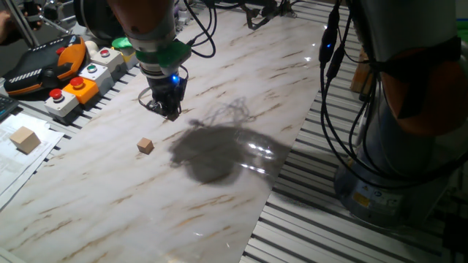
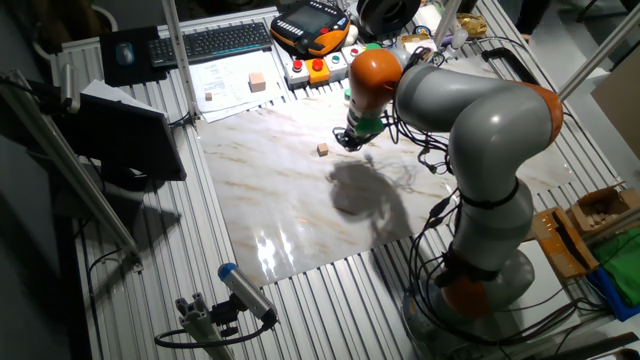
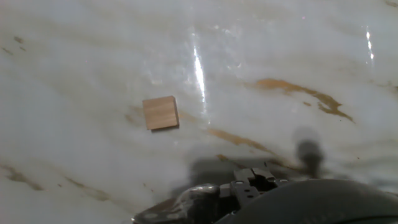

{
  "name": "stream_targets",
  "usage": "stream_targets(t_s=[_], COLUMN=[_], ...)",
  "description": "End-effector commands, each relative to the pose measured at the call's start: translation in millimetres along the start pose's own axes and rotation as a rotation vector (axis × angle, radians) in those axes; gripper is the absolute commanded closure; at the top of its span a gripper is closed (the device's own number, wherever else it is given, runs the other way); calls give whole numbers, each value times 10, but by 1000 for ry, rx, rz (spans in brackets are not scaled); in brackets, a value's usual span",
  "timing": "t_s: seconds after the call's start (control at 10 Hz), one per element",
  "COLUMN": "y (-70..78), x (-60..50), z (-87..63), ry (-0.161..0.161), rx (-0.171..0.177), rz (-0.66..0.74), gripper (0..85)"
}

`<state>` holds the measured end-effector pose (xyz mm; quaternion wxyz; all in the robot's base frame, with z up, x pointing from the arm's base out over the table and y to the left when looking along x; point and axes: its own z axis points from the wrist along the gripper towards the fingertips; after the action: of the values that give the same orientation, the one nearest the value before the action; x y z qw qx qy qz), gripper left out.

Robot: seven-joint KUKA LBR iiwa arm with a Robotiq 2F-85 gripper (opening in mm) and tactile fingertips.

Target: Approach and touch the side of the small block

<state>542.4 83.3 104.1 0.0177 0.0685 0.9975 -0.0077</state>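
The gripper [image 1: 170, 111] hangs low over the marble table [image 1: 219, 212], pointing down. Its tips are dark and small, so I cannot tell if they are spread or pressed together. It holds nothing. The small block [image 1: 145, 146] sits on the table, a bit nearer and to the left of the gripper, not touching it. In the hand view the small block [image 3: 161, 112] lies flat by itself on the white stone. A bigger, paler block [image 1: 25, 139] rests on papers at the far left. Boxes with red and green buttons [image 1: 77, 86] stand behind it.
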Motion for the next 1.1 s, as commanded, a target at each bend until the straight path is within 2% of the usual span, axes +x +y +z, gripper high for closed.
stream_targets(t_s=[0.0, 0.1, 0.5, 0.7, 1.0], y=[13, 40, 285, 285, 282], x=[17, 36, 64, 54, 44], z=[47, 103, 112, 121, 122], ry=[1, 0, -1, 4, -4], rx=[-9, -24, -15, -41, -43], rz=[5, 9, 11, -6, -21], gripper=[843, 843, 843, 843, 843])
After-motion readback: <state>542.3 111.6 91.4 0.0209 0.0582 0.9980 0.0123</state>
